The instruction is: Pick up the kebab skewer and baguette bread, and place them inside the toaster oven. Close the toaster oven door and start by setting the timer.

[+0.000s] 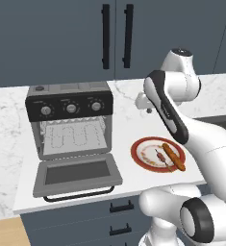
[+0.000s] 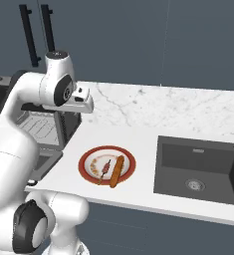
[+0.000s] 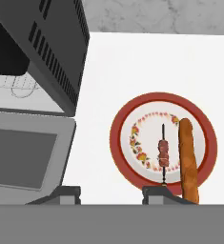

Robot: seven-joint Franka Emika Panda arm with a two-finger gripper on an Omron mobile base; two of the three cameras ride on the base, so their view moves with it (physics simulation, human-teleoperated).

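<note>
Jaws (image 3: 111, 193) hanging over the desk (image 1: 129, 120), tips showing at the 6 o'clock edge of the hand view, standing apart with nothing between them.

Nearest: red-rimmed plate (image 3: 127, 119) lying just beyond the tips. Kebab skewer (image 3: 164, 153) lying on it, baguette bread (image 3: 188, 159) just beside it toward 3 o'clock, the two running parallel. They are not touching.

Risk here, as I judge it: the gap between them is looking slim, so a finger coming down for the skewer may be nudging the loaf, or pinching both. The skewer's thin stick may also be slipping or rolling on the plate.

Farther, at 9 o'clock: toaster oven door (image 1: 77, 174) lying dropped open, toaster oven (image 1: 69, 122) behind it, wire rack bare. A low carry risks clipping the door edge.
</note>
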